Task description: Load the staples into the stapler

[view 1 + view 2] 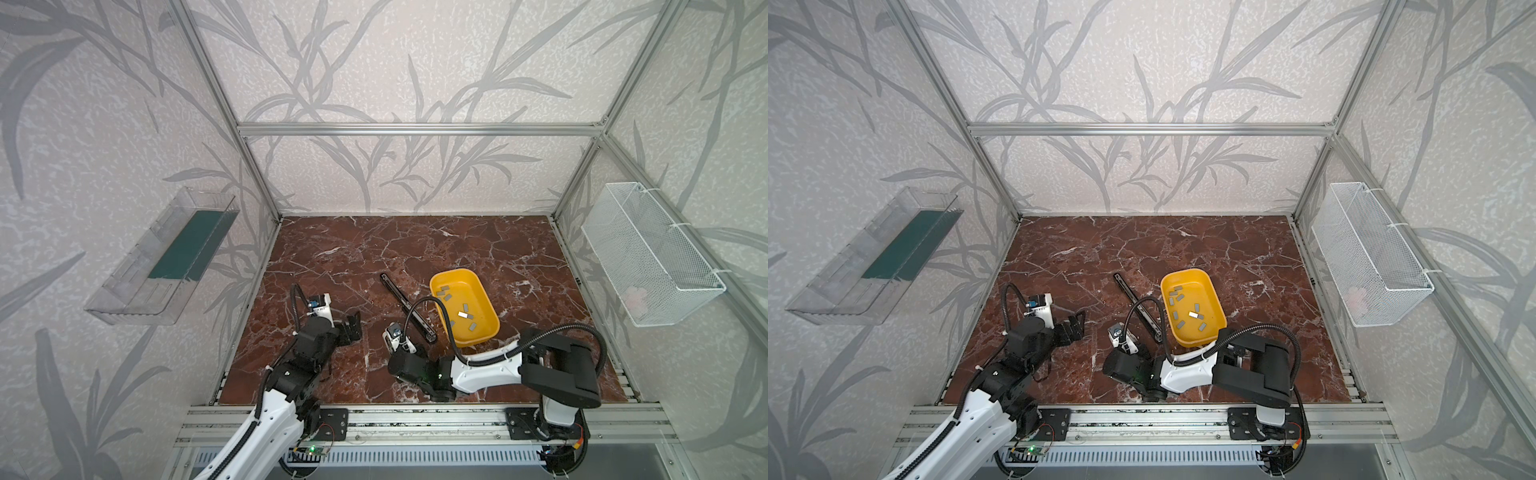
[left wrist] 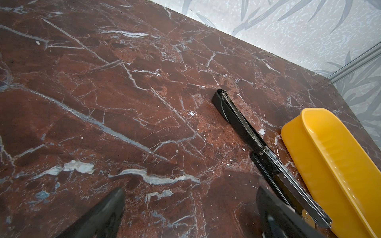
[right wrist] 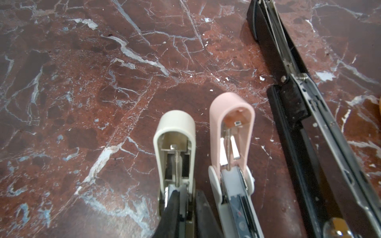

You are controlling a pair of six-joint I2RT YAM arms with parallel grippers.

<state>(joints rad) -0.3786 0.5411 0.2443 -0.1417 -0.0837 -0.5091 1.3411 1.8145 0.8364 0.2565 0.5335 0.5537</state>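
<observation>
Right wrist view | right pincer point(image 3: 187, 194) clamped, apparently on white mini stapler point(image 3: 175, 131), near centre | left pincer point(image 2: 189, 197) apart, empty | staples point(image 1: 464, 315) loose in yellow tray point(image 1: 453, 272), right of centre | likely light, thin, slippery, brittle strips: pinch long edges

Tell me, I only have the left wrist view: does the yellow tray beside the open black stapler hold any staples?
Observer: Yes, about ten grey staples lie loose inside the yellow tray, in both top views.
Operator: Any other staplers?
Observer: The right wrist view shows a white mini stapler and a pink mini stapler, both open, beside the black stapler.
Operator: Is anything holding them?
Observer: The right hand is shut on the white mini stapler.
</observation>
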